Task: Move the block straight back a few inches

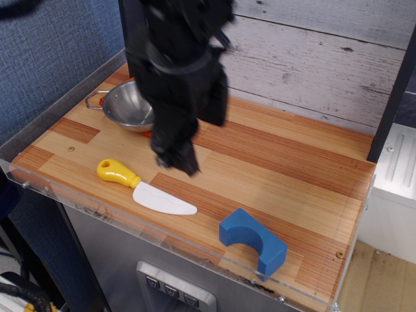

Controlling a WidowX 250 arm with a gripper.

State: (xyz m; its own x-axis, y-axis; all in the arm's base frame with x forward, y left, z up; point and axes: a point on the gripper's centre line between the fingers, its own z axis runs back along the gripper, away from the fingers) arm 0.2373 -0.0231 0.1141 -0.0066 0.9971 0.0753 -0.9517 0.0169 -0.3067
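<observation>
The blue block (252, 242), with its arch cut-out facing the front edge, lies near the front right of the wooden counter (292, 175). My black gripper (200, 140) hangs over the middle-left of the counter, blurred by motion. It is up and to the left of the block, well apart from it. Its two fingers stand apart with nothing between them, one finger (179, 156) low and the other higher to the right.
A yellow-handled white toy knife (146, 188) lies at the front left. A steel bowl (125, 104) sits at the back left on an orange cloth, partly hidden by the arm. A plank wall runs along the back, and a clear lip edges the front.
</observation>
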